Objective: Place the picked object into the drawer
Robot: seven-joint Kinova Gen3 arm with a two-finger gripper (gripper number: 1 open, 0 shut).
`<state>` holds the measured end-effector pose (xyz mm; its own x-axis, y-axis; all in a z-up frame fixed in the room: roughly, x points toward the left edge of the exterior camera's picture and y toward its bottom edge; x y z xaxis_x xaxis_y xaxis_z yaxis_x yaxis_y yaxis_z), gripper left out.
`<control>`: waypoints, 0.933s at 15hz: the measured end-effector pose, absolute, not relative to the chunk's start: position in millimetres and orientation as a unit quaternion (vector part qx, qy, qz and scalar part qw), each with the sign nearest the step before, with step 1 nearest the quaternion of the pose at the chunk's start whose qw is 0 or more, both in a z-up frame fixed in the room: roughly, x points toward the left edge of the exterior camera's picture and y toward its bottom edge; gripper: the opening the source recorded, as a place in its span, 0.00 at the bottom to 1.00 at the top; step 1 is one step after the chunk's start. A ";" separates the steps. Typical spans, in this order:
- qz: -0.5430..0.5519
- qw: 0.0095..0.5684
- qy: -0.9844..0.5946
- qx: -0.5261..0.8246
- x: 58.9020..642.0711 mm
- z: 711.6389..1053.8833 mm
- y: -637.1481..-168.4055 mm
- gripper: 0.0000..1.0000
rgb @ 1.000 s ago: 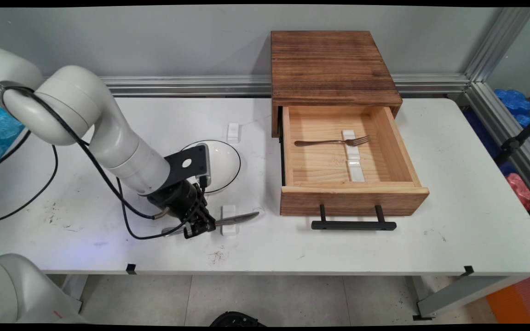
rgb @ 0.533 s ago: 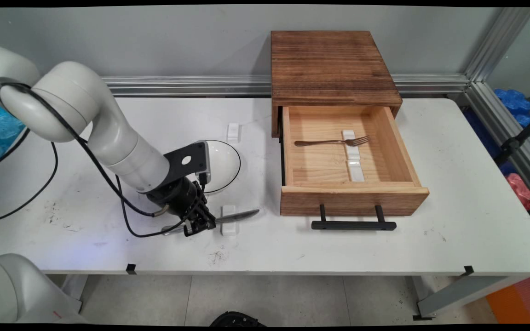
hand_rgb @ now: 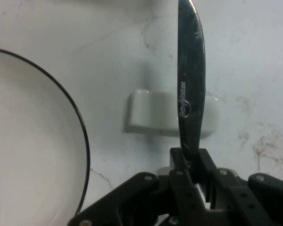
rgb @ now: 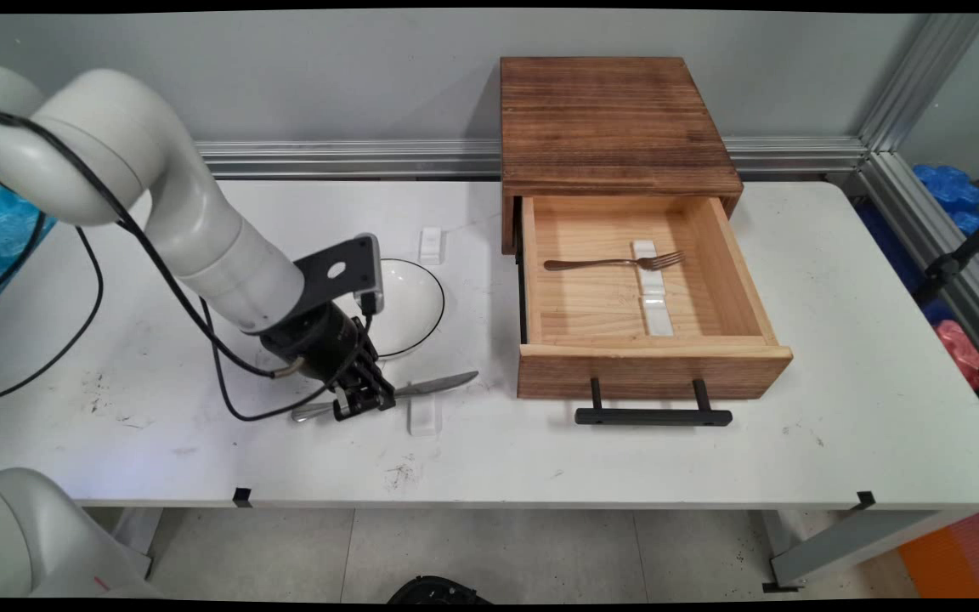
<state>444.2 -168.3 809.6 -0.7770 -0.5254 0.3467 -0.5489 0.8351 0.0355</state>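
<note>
**Knife clamped in end effector, lifted above its rest**

The black end effector [rgb: 364, 401] is closed tight on a polished steel table knife [rgb: 421, 390], fingers pinching the handle just behind the blade. The knife is held roughly level, off the white worktop [rgb: 838, 357], its smooth rounded blade pointing toward the wooden drawer box [rgb: 617, 127]. A small glossy white ceramic rest [rgb: 424, 416], a block shape, sits on the worktop under the blade. A shallow round white bowl [rgb: 409, 302] with a thin dark rim lies left of the drawer box, behind the knife. The pale pine drawer [rgb: 651, 357] stands pulled open, black bar handle [rgb: 653, 416] in front; inside, a metal fork [rgb: 613, 263] lies across a white rest [rgb: 647, 268]. Another white rest [rgb: 431, 244] sits left of the box.
</note>
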 end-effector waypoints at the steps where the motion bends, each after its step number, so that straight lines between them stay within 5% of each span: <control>1: 0.032 0.174 -0.942 0.283 445.6 815.6 -168.4 0.00; 14: 0.025 0.187 -0.949 0.252 460.3 887.6 -203.3 0.00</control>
<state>460.3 -203.3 887.6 -0.8036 -0.4687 0.3668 -0.4872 0.8720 0.0469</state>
